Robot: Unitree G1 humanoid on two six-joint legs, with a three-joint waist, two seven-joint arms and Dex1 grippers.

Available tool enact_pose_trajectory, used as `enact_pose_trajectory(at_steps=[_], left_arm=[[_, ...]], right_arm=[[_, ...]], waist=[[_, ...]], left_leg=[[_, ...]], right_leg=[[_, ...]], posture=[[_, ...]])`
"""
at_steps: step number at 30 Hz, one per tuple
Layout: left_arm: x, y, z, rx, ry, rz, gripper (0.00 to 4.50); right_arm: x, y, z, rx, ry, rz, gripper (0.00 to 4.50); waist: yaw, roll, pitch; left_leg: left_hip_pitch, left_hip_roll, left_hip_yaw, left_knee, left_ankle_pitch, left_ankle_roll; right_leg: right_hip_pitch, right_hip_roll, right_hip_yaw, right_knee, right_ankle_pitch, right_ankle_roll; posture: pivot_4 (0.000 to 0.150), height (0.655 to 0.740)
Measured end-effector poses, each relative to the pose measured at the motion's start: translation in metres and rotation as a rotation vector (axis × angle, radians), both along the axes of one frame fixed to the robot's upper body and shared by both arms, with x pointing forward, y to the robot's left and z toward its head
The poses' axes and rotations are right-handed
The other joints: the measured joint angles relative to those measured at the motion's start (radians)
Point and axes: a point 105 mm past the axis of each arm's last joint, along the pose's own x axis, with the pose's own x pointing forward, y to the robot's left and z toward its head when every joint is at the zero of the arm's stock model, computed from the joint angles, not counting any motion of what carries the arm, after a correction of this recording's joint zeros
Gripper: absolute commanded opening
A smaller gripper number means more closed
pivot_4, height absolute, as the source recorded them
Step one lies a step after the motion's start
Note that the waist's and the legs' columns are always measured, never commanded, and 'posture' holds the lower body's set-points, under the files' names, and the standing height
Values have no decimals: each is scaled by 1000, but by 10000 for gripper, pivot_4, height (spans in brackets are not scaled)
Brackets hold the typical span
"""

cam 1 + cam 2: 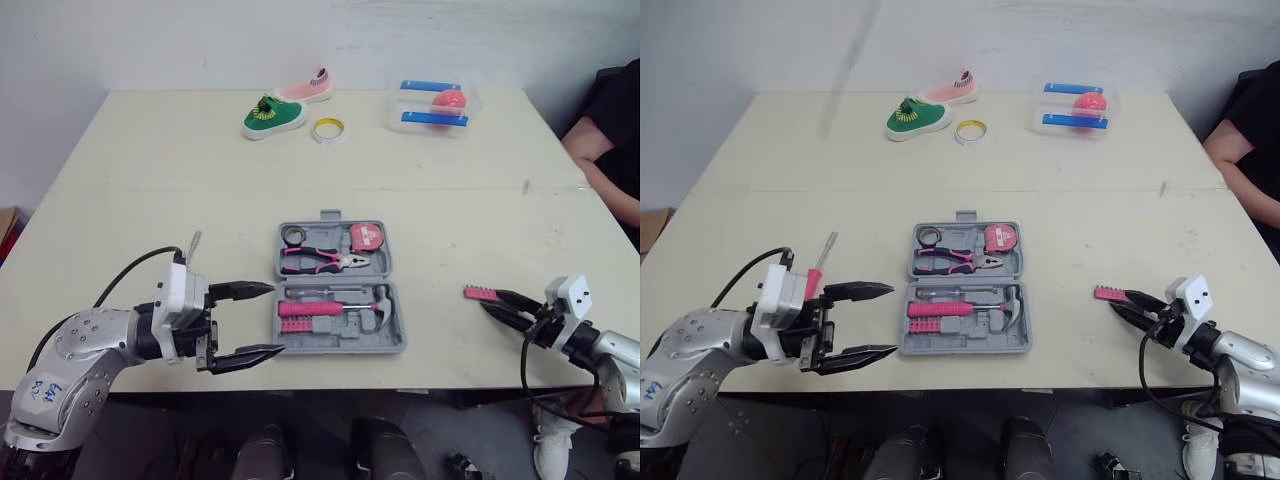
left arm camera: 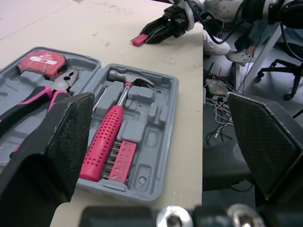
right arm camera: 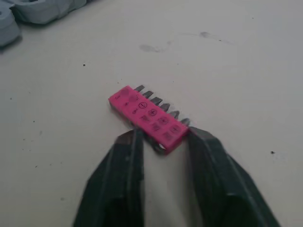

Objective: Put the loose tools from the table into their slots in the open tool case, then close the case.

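Observation:
The grey tool case [image 1: 395, 262] lies open at the table's middle front. It holds pink pliers [image 1: 320, 261], a tape measure [image 1: 366, 236], a pink-handled hammer [image 1: 330, 307] and a pink bit strip [image 2: 119, 160] in its slots. My left gripper [image 1: 277, 319] is open, its fingertips just left of the case's front half. Behind it lies a loose screwdriver [image 1: 825, 255]. Right of the case, another pink bit strip [image 3: 147, 115] lies on the table; my right gripper [image 1: 492, 300] is closing on its near end, a finger at each side.
A green shoe [image 1: 272, 116], a pink shoe [image 1: 306, 88] and a tape roll [image 1: 328, 129] sit at the far side. A clear box with a pink ball [image 1: 436, 106] stands far right. A person's arm [image 1: 600, 150] is at the table's right edge.

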Motion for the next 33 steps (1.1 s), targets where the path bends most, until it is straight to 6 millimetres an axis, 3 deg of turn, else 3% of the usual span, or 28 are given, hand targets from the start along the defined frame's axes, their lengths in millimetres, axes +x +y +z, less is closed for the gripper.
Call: enact_pose_trajectory(at_steps=[13,14,18,19,21,22,28,33], left_arm=[[5,4,-1,11,4,-15,45000],[6,5,-2,11,6,-11,45000],[6,4,-2,13,7,-13,45000],[6,4,-3,14,7,-13,45000],[6,4,-4,14,11,-12,45000],[6,5,-4,15,14,-11,45000],[4,5,-6,21,23,-10,45000],[3,4,-5,22,24,-14,45000]], right_arm=[[-12,-5,2,-38,0,54,3241],[-13,-4,3,-49,0,63,13515],[-19,3,4,-35,43,111,29279],[-23,4,5,-39,54,129,31252],[-29,4,8,-48,83,161,42126],[-30,3,10,-61,89,171,44578],[-23,-4,33,-164,33,254,44578],[-9,-1,32,-175,21,299,44578]], waist=[[3,1,0],[3,1,0],[2,1,1],[3,1,1],[3,2,1],[3,2,1],[-1,2,1],[0,2,2]], left_leg=[[-1,-1,-1,0,0,0],[-1,-1,-1,0,0,0],[-1,-1,-1,-1,0,0],[-1,-1,-1,-1,0,0],[-1,-1,-1,0,0,1],[-1,-1,-1,0,0,1],[-1,-1,-1,-1,0,0],[-2,-1,-1,0,1,0]], right_leg=[[0,-1,-1,0,0,0],[0,-1,-1,0,0,0],[-1,-1,-1,-1,0,0],[-1,-1,-1,-1,0,0],[-1,-1,-1,-1,0,0],[-1,-1,-1,-1,0,0],[-1,-1,-1,-1,0,0],[-1,-1,-2,-1,0,0]], posture=[[1500,7400],[1500,7400],[1500,7400],[1500,7400],[1500,7400],[1500,7400],[1500,7400],[1500,7400]])
